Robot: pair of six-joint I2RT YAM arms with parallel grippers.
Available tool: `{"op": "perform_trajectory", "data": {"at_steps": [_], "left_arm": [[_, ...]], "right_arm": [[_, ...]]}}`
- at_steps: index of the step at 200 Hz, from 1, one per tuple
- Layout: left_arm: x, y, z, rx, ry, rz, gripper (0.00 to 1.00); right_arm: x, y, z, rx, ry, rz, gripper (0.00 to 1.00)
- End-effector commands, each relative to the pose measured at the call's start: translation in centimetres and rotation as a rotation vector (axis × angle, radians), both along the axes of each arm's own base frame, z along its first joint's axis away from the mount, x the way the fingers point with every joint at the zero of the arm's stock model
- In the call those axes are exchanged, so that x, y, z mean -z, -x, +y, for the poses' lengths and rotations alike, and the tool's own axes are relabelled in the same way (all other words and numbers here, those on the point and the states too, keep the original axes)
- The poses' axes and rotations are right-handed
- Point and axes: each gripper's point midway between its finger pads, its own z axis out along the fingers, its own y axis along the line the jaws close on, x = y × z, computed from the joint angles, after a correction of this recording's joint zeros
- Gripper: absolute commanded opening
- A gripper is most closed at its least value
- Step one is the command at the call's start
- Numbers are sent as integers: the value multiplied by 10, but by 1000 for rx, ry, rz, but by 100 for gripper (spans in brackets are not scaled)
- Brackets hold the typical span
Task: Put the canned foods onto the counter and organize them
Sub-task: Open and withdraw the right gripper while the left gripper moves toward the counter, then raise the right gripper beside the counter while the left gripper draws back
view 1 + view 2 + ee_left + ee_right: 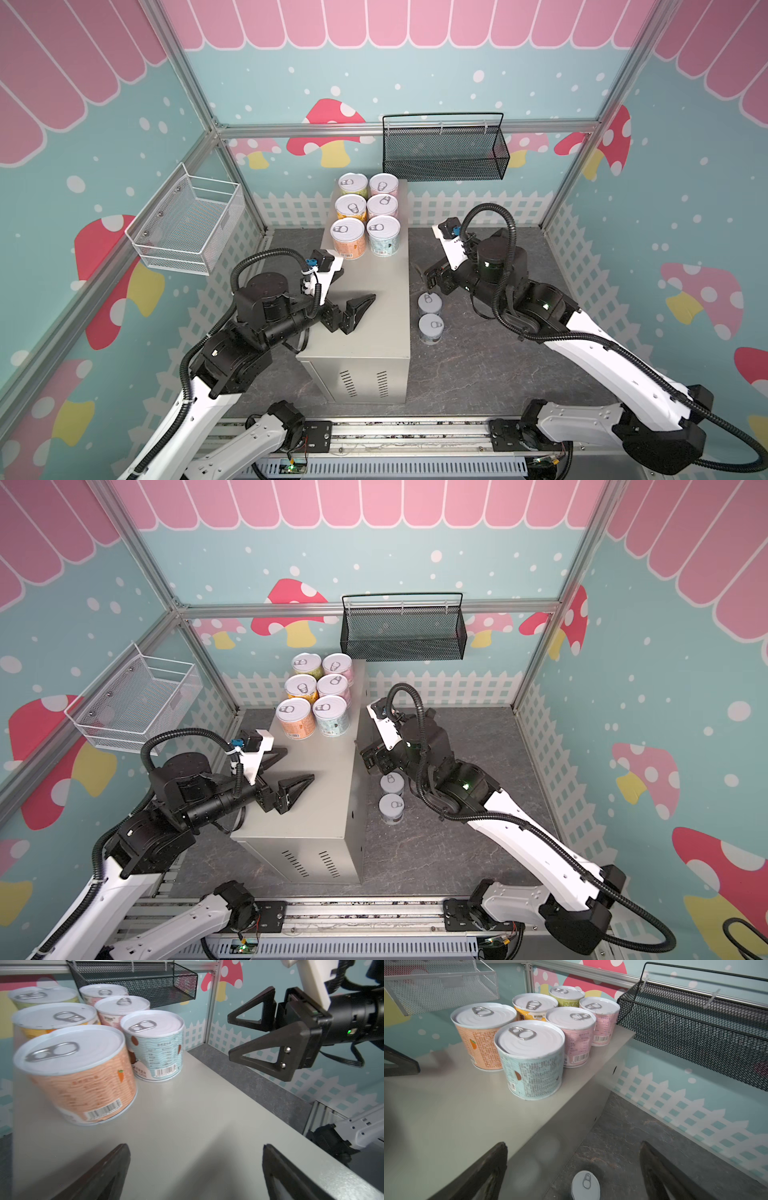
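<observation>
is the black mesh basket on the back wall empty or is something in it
Empty: in both top views the black mesh basket shows only bare mesh inside, with nothing resting in it.

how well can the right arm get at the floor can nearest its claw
Probably yes: the right claw hangs open above that can, which stands upright on the floor beside the counter, with nothing between them.

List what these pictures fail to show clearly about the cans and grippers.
Floor can, right wrist view: body cut off by the bottom edge.
Green can, left wrist view: body mostly hidden behind the yellow can.
Orange can, left wrist view: label text blurred.
Left gripper, left wrist view: fingers cut off by the bottom edge.
</observation>
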Motion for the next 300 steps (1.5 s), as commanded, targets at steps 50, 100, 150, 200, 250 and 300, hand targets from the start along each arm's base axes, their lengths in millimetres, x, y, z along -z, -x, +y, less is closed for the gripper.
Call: {"op": "perform_trajectory", "data": {"at_steps": [50, 100, 150, 200, 250, 300], "left_arm": [[-10, 27, -45, 184, -97, 11, 100], [-5, 32, -68, 220, -165, 12, 100], [-6, 28, -69, 192, -182, -8, 100], [-5, 24, -43, 91, -208, -60, 100], [-1, 11, -8, -86, -256, -98, 100], [0, -23, 38, -323, -245, -45, 100]], "right_arm": [[88, 4, -53, 182, 22, 210, 99], [147, 11, -76, 235, -23, 313, 99], [118, 15, -73, 167, -72, 218, 100], [53, -6, -46, 85, -88, 82, 99], [10, -43, -22, 104, -86, 24, 99], [-4, -68, 2, 84, -84, 14, 99]]}}
